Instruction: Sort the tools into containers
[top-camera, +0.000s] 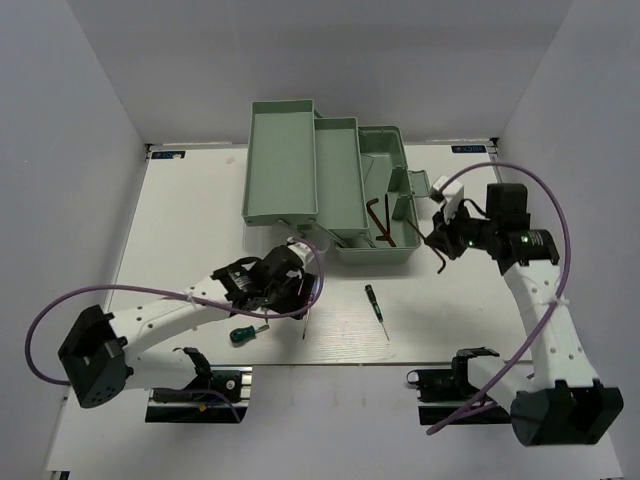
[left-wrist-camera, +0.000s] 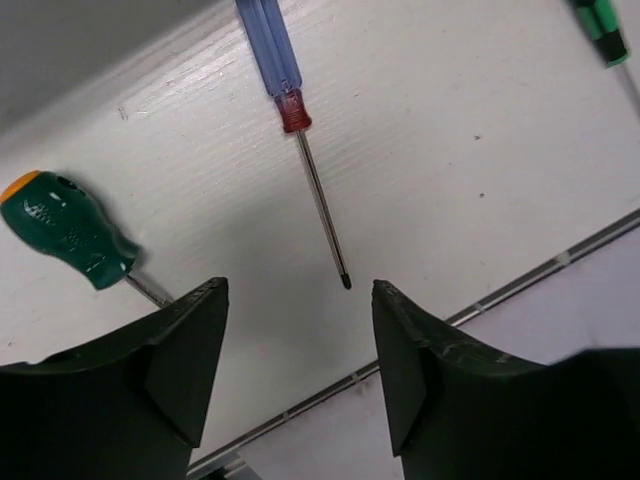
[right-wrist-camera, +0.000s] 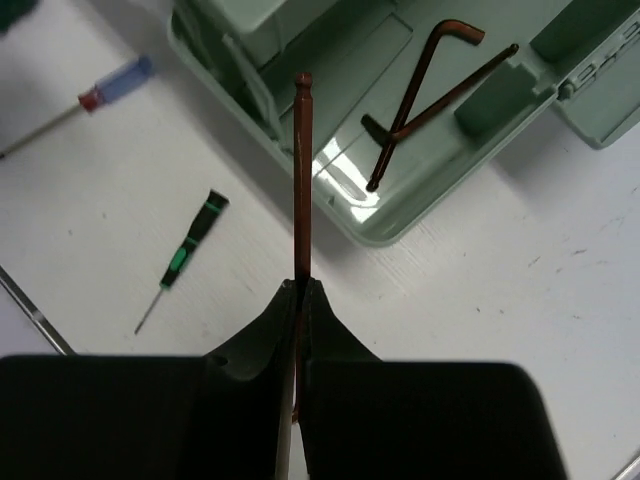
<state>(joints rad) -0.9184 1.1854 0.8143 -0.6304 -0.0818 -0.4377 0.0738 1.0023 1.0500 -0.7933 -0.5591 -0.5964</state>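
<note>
The mint-green toolbox (top-camera: 300, 160) stands open at the back, trays folded out to the left. Two hex keys (right-wrist-camera: 430, 90) lie in its base compartment (right-wrist-camera: 400, 215). My right gripper (right-wrist-camera: 301, 285) is shut on a reddish-brown hex key (right-wrist-camera: 301, 170), held just right of the box (top-camera: 441, 258). My left gripper (left-wrist-camera: 300, 290) is open above the table with nothing between its fingers. Just beyond it lies the blue-handled screwdriver (left-wrist-camera: 270, 50), and a stubby green-handled one (left-wrist-camera: 65, 230) is to the side. A thin dark screwdriver (top-camera: 376, 305) lies mid-table.
The table's front edge (left-wrist-camera: 500, 290) runs close under my left gripper. A small flap of the toolbox sticks out on the right, near my right gripper (top-camera: 440, 245). White walls close the table in on the left, right and back.
</note>
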